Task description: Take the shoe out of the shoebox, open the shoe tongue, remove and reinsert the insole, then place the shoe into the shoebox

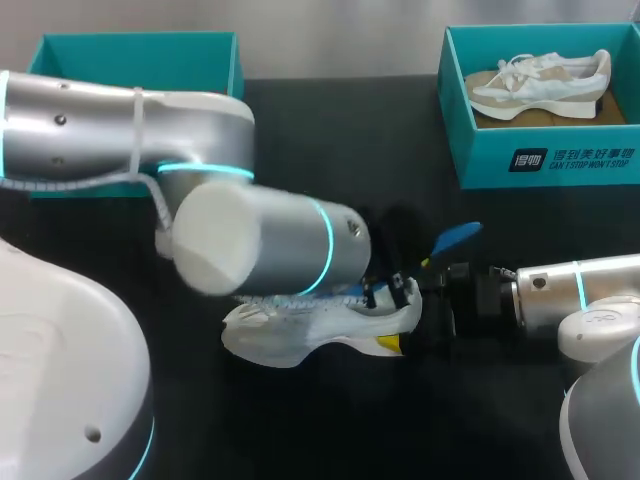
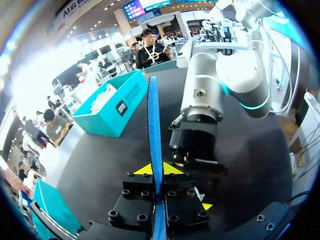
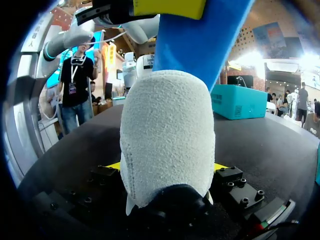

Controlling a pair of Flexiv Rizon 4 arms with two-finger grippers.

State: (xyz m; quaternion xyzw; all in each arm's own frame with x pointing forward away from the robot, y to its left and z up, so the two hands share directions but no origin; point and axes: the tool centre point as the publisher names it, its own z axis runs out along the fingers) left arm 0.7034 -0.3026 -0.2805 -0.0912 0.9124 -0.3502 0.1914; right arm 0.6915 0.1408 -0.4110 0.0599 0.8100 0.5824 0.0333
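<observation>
Shoe mid-bench, toward its near edge, heel gripped by my right fingers; my left fingers clamp the blue insole above it. Next, I judge: pull it further out.

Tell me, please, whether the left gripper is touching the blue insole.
Touching. The left wrist view shows the blue insole standing edge-on between the yellow tips of the left gripper, both pressed against it.

Black table, matte top, soft glare
</observation>
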